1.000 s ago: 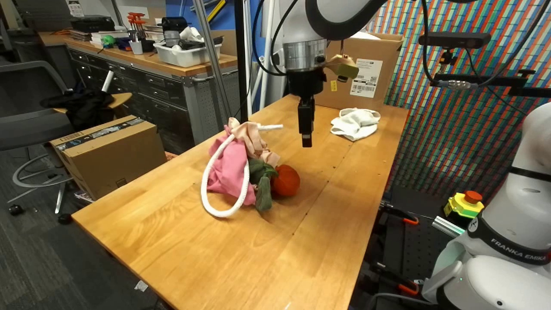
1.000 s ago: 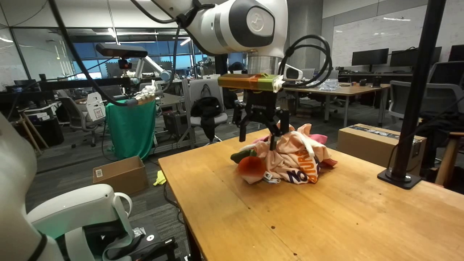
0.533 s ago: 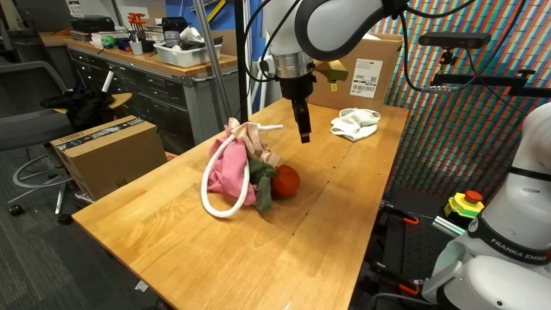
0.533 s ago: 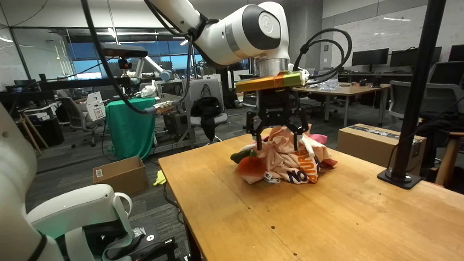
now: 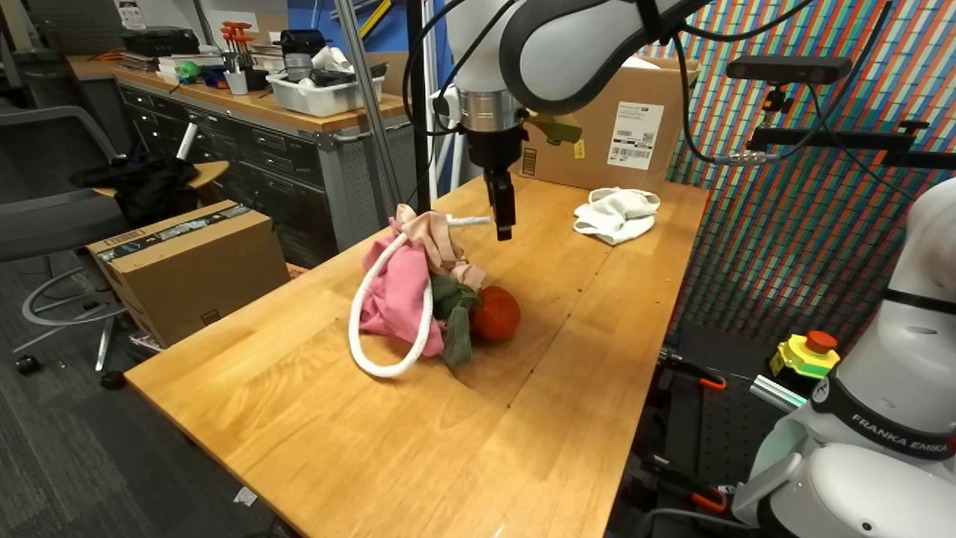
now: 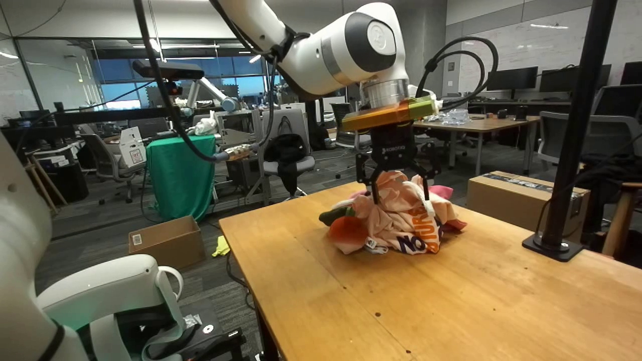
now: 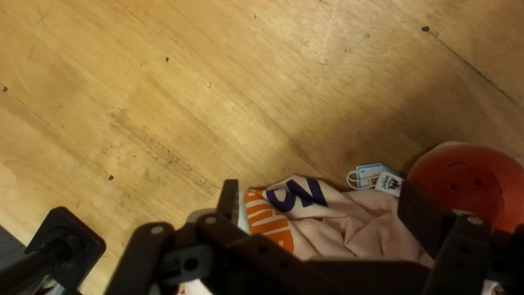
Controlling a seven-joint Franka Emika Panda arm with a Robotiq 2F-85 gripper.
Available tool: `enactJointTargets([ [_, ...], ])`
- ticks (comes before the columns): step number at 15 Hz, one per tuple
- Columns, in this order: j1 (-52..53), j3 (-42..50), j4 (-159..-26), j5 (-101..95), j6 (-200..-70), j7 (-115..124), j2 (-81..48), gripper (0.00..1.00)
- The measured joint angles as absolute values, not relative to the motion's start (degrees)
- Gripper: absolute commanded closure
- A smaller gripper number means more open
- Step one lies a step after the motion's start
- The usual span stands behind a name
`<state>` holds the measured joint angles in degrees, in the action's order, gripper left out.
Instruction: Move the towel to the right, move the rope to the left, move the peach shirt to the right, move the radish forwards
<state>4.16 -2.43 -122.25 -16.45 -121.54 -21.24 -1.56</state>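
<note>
The peach shirt (image 6: 391, 220) lies crumpled in a pile on the table, with orange and dark blue lettering; it also shows in the wrist view (image 7: 352, 233). The white rope (image 5: 390, 368) loops over the pile, one end sticking out past the shirt. The red-orange plush radish (image 5: 497, 314), with green leaves (image 5: 457, 314), lies against the shirt. It has a face in the wrist view (image 7: 462, 180). The white towel (image 5: 617, 215) lies apart, farther along the table. My gripper (image 6: 401, 196) is open and empty, pointing down above the shirt. In the wrist view its fingers (image 7: 321, 200) stand apart above the shirt.
A pink cloth (image 5: 399, 291) lies in the pile under the rope. A large cardboard box (image 5: 579, 153) stands at the table's end behind the towel. A black post base (image 6: 552, 247) stands on the table. The table's edge (image 6: 253, 291) drops to the floor.
My gripper has moved sideways over the peach shirt, toward the rope's end, and turned somewhat. It stays open. The shirt, rope, radish and towel have not moved.
</note>
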Motion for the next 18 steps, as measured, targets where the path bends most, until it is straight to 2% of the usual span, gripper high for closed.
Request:
enactJointTargets([
  [14,1.41,-2.33,-118.79,-5.53,-125.45,-29.19,-6.19,0.0],
  [15,1.2,-2.33,-118.54,-5.24,-125.45,-29.44,-6.6,0.25],
  [16,1.02,-2.33,-118.29,-5.14,-125.45,-29.62,-6.94,0.26],
  [18,0.73,-2.33,-117.84,-5.12,-125.45,-29.84,-7.48,0.42],
])
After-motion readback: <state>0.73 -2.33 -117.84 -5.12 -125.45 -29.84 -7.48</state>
